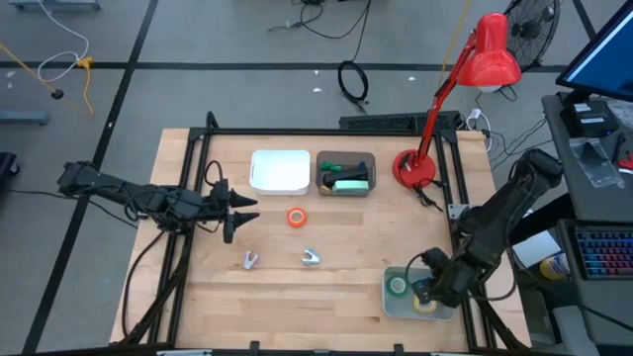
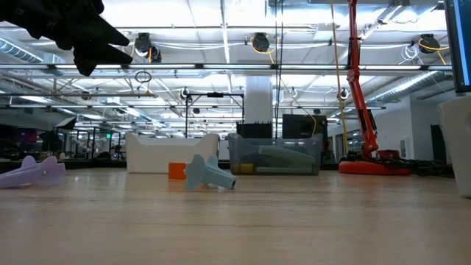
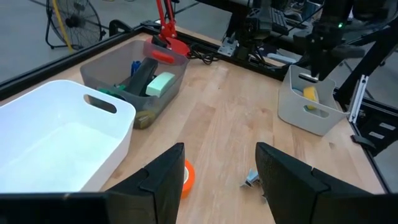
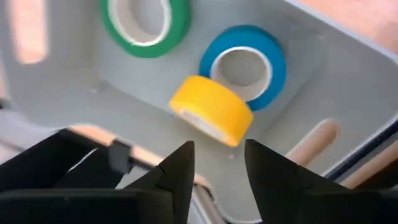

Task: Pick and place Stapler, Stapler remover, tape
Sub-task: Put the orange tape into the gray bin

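Wooden tabletop (image 1: 336,297) inside a black frame, seen from above, with a workshop floor and cables around it. At the far edge sit a white tub (image 1: 280,170), a clear bin (image 1: 345,174) holding dark and pale green items, and a red desk lamp (image 1: 420,166) to the right.

An orange tape roll (image 1: 296,217) lies on the bare wood near the middle. Nearer the front lie a lilac staple remover (image 1: 251,260) and a pale blue staple remover (image 1: 312,258), well apart from each other.

At the near right corner stands a grey tray (image 1: 391,302). Inside it are the green tape roll (image 4: 146,23), the blue tape roll (image 4: 244,62) and the yellow tape roll (image 4: 211,109), the yellow one tipped on its side against the blue one.

The right gripper (image 4: 219,163) hangs just over this tray, its claw released, fingers parted with nothing between them, the yellow roll lying free just beyond the tips.

The left gripper (image 3: 219,171) hovers above the table's left side, left of the orange roll, claw released and empty.
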{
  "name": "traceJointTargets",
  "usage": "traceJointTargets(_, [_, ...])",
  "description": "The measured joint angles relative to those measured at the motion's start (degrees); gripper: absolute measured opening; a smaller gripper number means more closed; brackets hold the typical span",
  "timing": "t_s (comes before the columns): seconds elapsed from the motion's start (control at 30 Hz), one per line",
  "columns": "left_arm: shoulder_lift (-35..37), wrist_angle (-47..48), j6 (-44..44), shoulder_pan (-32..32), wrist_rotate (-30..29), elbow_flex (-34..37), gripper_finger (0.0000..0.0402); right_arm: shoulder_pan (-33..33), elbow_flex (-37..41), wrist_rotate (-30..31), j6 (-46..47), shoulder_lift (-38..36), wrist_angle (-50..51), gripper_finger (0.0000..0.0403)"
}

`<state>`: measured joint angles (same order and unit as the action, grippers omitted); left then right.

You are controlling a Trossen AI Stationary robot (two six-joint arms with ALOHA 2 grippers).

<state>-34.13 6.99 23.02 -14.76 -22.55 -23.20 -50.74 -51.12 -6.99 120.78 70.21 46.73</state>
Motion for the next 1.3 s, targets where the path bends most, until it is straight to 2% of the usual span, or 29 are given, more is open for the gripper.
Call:
traceJointTargets(0.13, [0.0,0.0,1.2,0.0,0.0,0.0,0.0198,0.0,0.0,6.4,-1.7,-3.4,-2.4,0.0109])
traceJointTargets(0.4, [0.0,0.0,1.5,0.0,0.0,0.0,0.0198,0.4,0.0,34.5,-16.4,-8.4,-9.3,0.0046])
traceJointTargets(0.53, [0.0,-0.2,1.3,0.0,0.0,0.0,0.0198,2.0,0.0,41.6,-25.2,-10.2,-8.4,0.0008])
traceJointTargets(0.63, [0.0,-3.3,1.6,0.0,-1.3,0.0,0.0198,4.4,0.0,45.4,-34.9,-11.9,-7.9,0.0007])
traceJointTargets(0.73, [0.0,-8.1,2.2,0.1,-2.2,0.0,0.0198,8.3,0.3,45.1,-45.2,-14.4,-8.1,0.0009])
traceJointTargets(1.0, [-4.1,-15.2,-0.3,0.0,-3.2,-0.2,0.0198,24.9,4.1,31.0,-74.6,-22.9,-14.6,0.0001])
traceJointTargets(1.13, [-9.8,-15.3,1.2,0.0,-5.0,-2.9,0.0198,31.4,6.5,26.2,-81.8,-29.4,-14.7,0.0001])
traceJointTargets(1.3, [-18.1,-14.3,1.1,0.0,-7.2,-9.6,0.0198,33.6,10.3,26.3,-86.0,-40.0,-14.8,0.0001])
